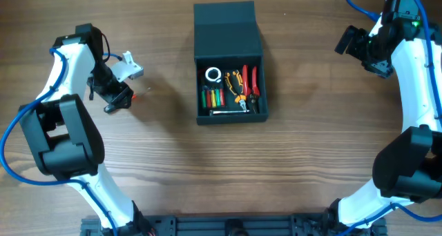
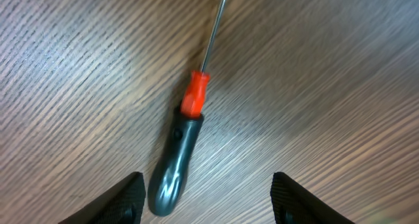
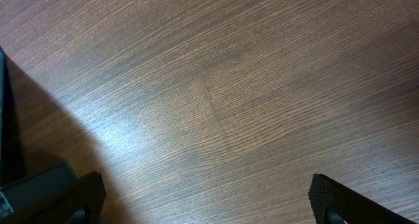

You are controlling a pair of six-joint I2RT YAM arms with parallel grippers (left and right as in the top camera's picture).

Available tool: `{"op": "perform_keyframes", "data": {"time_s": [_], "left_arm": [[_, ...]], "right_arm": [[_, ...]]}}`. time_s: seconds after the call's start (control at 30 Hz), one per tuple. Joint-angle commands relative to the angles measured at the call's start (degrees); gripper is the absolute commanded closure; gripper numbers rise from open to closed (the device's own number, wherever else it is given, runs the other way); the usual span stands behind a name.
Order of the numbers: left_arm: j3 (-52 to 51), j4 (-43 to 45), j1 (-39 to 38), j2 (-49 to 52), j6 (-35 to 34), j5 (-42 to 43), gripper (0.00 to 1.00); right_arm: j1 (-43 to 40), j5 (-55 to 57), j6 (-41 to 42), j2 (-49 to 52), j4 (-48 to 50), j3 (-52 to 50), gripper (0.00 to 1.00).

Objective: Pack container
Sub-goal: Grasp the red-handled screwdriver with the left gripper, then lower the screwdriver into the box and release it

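The dark container [image 1: 231, 118] stands open at the table's middle, with its flap lid [image 1: 225, 29] folded back behind it. Inside lie a white ring [image 1: 213, 74], green and red handled tools [image 1: 213, 96], orange pliers [image 1: 237, 84] and red pliers [image 1: 250, 81]. A screwdriver [image 2: 177, 162] with a dark handle and orange collar lies on the table. My left gripper [image 2: 206, 201] is open just over the handle's end, which sits by the left finger. It also shows in the overhead view [image 1: 116, 101], left of the container. My right gripper [image 3: 206, 204] is open and empty over bare wood at the far right [image 1: 347, 40].
The wooden table [image 1: 311, 160] carries nothing else loose that I can see. The bases of both arms stand at the front corners, with a dark rail [image 1: 228, 225] along the front edge.
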Motion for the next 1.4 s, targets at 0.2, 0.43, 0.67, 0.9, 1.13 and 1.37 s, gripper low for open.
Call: {"op": "perform_keyframes", "data": {"time_s": [0.2, 0.43, 0.67, 0.9, 1.13, 1.37], "left_arm": [[-0.59, 1.27, 0.04, 7.48, 5.11, -3.23, 0.48], [-0.63, 3.69, 0.07, 8.76, 5.16, -3.23, 0.74], [-0.61, 7.65, -0.07, 8.74, 3.58, -3.82, 0.94], [1.62, 7.52, -3.26, 6.82, -8.28, -9.38, 0.96], [13.55, 5.2, -13.11, -1.66, -19.23, -9.42, 0.96], [16.09, 4.44, -24.3, -11.21, -27.52, -8.72, 0.96]], "right_arm": [[0.09, 1.01, -0.11, 0.68, 1.84, -0.63, 0.0], [0.09, 0.98, -0.11, 0.68, 2.08, -0.63, 0.0], [0.09, 0.96, -0.07, 0.68, 1.55, -0.63, 0.0], [0.09, 0.96, -0.02, 0.68, 1.42, -0.63, 0.0], [0.11, 0.72, 0.11, 0.68, 1.4, -0.63, 0.0], [0.11, -0.15, 0.13, 0.68, 1.38, -0.63, 0.0]]}}
